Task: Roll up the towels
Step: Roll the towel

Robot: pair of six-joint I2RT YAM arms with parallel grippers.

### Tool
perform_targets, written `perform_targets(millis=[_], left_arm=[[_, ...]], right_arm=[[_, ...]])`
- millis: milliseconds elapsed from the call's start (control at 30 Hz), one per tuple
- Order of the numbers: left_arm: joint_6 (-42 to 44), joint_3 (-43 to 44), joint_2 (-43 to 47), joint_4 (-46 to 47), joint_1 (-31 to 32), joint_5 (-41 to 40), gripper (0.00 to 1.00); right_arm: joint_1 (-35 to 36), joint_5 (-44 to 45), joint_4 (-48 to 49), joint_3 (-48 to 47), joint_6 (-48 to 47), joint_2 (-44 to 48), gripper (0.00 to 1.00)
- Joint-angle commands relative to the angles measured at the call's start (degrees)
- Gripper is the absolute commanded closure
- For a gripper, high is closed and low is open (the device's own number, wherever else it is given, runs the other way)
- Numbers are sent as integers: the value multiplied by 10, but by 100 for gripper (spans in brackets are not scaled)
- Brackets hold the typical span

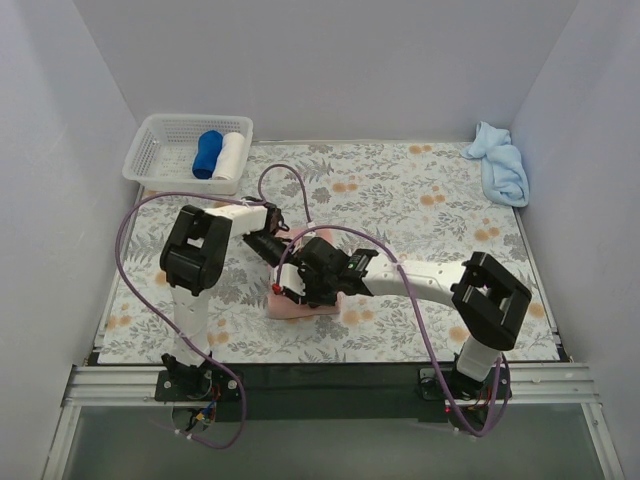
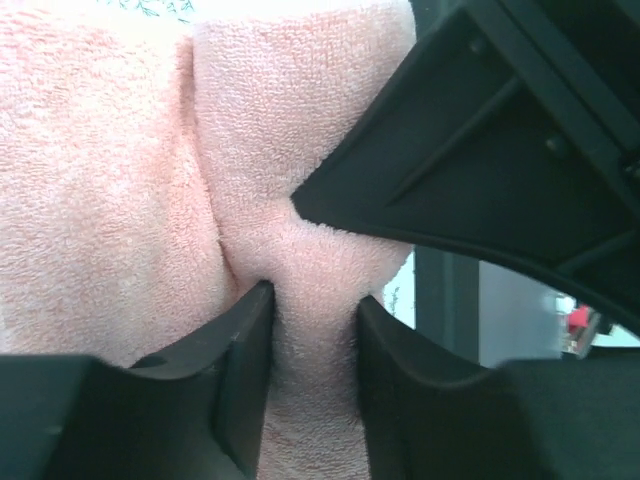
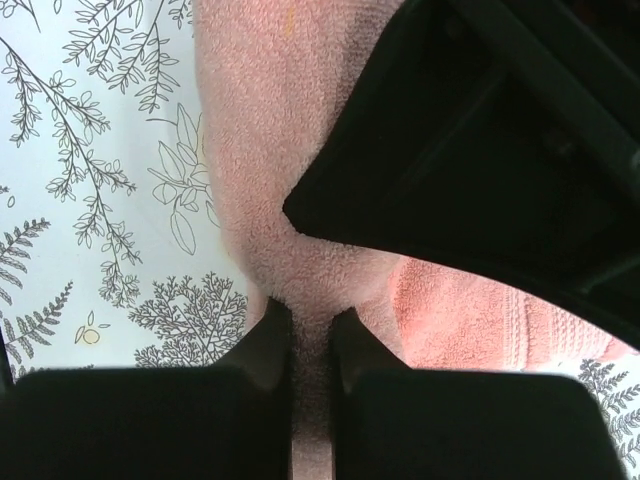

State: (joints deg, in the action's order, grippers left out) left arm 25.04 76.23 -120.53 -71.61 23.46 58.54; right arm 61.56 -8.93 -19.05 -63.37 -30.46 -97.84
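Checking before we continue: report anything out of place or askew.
The light blue towel lies crumpled in the far right corner, unlike the blue roll and white roll neat in the basket. Nothing else stands out.

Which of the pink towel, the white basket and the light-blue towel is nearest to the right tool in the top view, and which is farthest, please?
1. Salmon-pink towel, centre, pinched in the right tool.
2. White basket, back left.
3. Light-blue towel, back right corner.
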Motion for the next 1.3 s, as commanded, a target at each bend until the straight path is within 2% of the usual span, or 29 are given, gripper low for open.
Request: perform_targets(millis=[0,33,100,133,167,333,500,667,767,933,1033,1067,1167,1267], left_arm=[[17,-26,15,141,-22,-123,65],[15,-27,34,148,-27,-120,63],[6,-27,50,161,-48,-101,42],[6,-21,64,162,-56,-95,21],[5,-18,71,162,-70,-81,19],[3,-14,127,162,-116,-37,17],[-7,-56,198,197,-166,-40,17],[9,-122,312,222,-195,-74,16],[54,-186,413,239,-192,-84,8],[101,-309,576,272,-128,-148,6],[97,-381,661,320,-49,-209,5],[91,-396,679,335,-7,-225,5],[85,-439,715,386,59,-274,4],[70,-446,704,420,97,-309,4]], right_arm=[[4,-22,-6,28,6,-10,99],[1,-31,-19,28,8,-10,99],[-6,-71,-41,21,22,-14,99],[-8,-86,-63,18,28,-17,99],[-12,-113,-73,9,43,-22,99],[-43,-186,-127,-17,92,-45,99],[-80,-246,-157,-46,115,-80,99],[-122,-304,-190,-96,130,-132,99],[-137,-351,-218,-133,126,-182,99],[-160,-391,-253,-181,116,-251,99],[-174,-413,-273,-214,109,-291,99],[-176,-422,-276,-221,109,-299,99],[-181,-429,-296,-255,101,-336,99],[-182,-433,-312,-283,95,-367,99]])
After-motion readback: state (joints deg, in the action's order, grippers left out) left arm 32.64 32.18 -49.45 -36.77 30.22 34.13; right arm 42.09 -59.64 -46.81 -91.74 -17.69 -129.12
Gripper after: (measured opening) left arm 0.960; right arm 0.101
